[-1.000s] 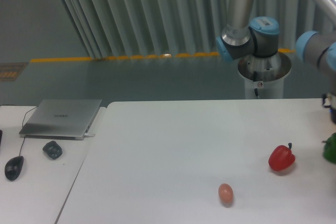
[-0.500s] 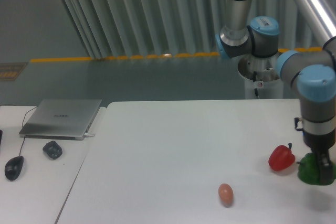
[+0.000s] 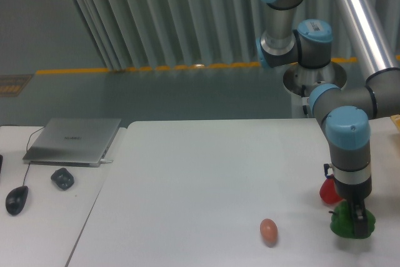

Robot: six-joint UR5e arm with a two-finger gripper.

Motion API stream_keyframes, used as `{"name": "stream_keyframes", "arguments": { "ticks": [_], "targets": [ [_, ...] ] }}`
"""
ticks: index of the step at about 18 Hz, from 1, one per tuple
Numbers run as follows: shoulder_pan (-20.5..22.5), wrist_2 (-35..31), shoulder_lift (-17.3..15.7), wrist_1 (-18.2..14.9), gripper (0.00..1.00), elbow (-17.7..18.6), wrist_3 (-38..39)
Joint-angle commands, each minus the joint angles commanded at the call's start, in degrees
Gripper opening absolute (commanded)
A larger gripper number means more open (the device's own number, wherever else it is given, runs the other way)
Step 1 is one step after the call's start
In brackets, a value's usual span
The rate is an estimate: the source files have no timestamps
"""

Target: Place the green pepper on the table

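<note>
The green pepper is low over the white table at the front right, with my gripper coming straight down on it and shut on it. I cannot tell whether the pepper touches the tabletop. The red bell pepper lies just behind, partly hidden by my wrist. A small tan egg rests on the table to the left of the green pepper.
A smaller white desk on the left carries a closed laptop, a mouse and a small dark object. The arm's base pedestal stands behind the table's far right edge.
My arm has carried the green pepper leftward and toward the front, from the right frame edge to in front of the red pepper, and lower. The red pepper and egg have not moved.
</note>
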State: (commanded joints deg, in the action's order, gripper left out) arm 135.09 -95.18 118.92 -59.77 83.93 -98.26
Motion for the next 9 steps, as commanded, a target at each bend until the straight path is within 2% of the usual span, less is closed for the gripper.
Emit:
{"name": "stream_keyframes", "arguments": {
  "ticks": [6,9],
  "targets": [
    [-0.09,-0.26,-5.09,-0.35,1.00,4.04,3.34],
    [2.45,-0.53,-8.17,-0.79,1.00,4.22,3.95]
  ]
}}
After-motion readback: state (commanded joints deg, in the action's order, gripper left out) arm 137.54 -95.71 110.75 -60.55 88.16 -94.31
